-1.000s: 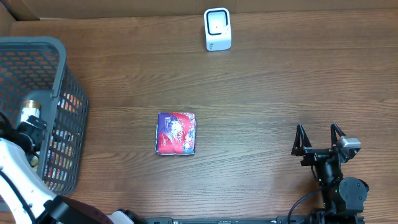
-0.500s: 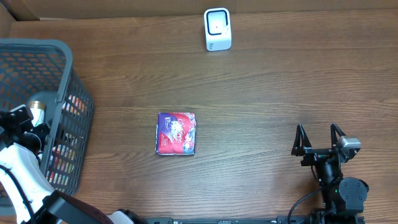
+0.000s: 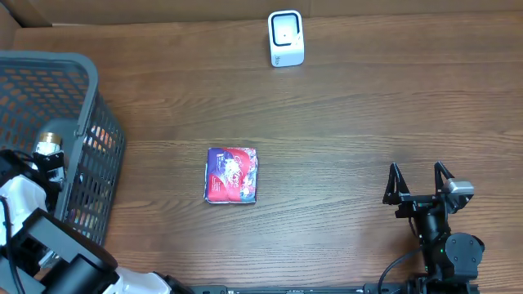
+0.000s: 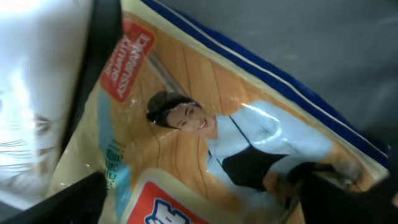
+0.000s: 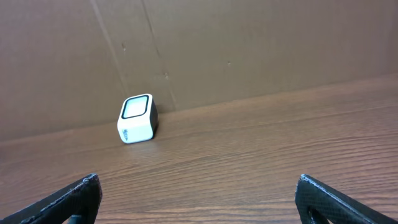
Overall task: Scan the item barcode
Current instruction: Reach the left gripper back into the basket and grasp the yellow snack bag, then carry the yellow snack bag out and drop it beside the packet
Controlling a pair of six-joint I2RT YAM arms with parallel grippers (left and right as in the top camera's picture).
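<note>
Table (image 3: 343, 122) – brown wood grain, cardboard wall along the far edge.

Basket (image 3: 49, 61) – grey mesh, at the left end. The left arm reaches down into it.

Left gripper (image 4: 205, 196) – inside the basket, fingers (image 4: 68, 202) set wide apart at the two lower corners of the wrist view. Directly below and between them lies a glossy packet (image 4: 236, 143) printed with a smiling figure in a light blue top. Nothing is seen clamped; whether the pads touch the wrapper, cannot tell. A white wrapper (image 4: 37, 93) lies just to the gripper's left.

Right gripper (image 3: 417, 170) – parked at the near right of the table, jaws fully spread, holding nothing.

Purple packet (image 3: 232, 175) – flat on the open table, well to the left of the right gripper and well apart from it, outside the basket. Neither gripper is near it.

Scanner (image 3: 286, 38) – small white unit, upright by the far wall, far ahead of the right gripper and left of its line of sight.

Progress, as a judgement – early stage. The left arm looks to be picking an item from the basket; no item is lifted, none is at the scanner. Left to do: close on the packet, lift it out, carry it across, turn the barcode to the scanner window.
</note>
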